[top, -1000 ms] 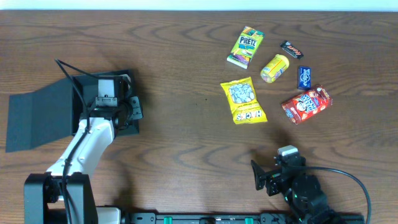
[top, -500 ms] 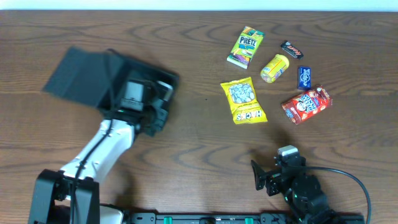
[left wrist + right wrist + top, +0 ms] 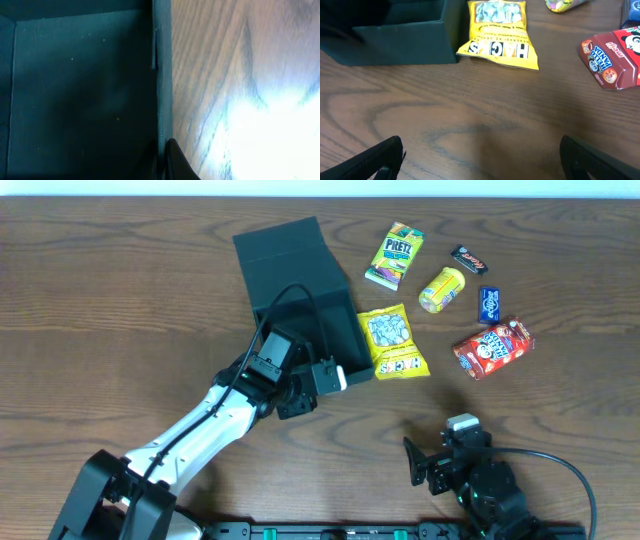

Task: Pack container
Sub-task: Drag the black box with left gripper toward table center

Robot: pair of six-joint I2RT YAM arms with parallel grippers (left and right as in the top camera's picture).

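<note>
The black container (image 3: 300, 280) stands open in the middle of the table, its flap lid lying back toward the far edge. My left gripper (image 3: 332, 373) is shut on its near wall near the middle. In the left wrist view the container's dark inside (image 3: 75, 90) fills the left half, and my left gripper (image 3: 162, 161) pinches the thin wall, with one finger (image 3: 176, 162) showing outside it. My right gripper (image 3: 430, 465) rests open near the front edge, with only bare wood between its fingers (image 3: 375, 160).
Snacks lie right of the container: a yellow bag (image 3: 392, 342) touching its side, a green-yellow Pretz packet (image 3: 395, 255), a small yellow tub (image 3: 442, 288), a dark bar (image 3: 468, 257), a blue packet (image 3: 488, 304) and a red box (image 3: 493, 347).
My left gripper has dragged the container from the far left across to the middle, turning it, until it sits against the yellow bag. The right arm has not moved.
</note>
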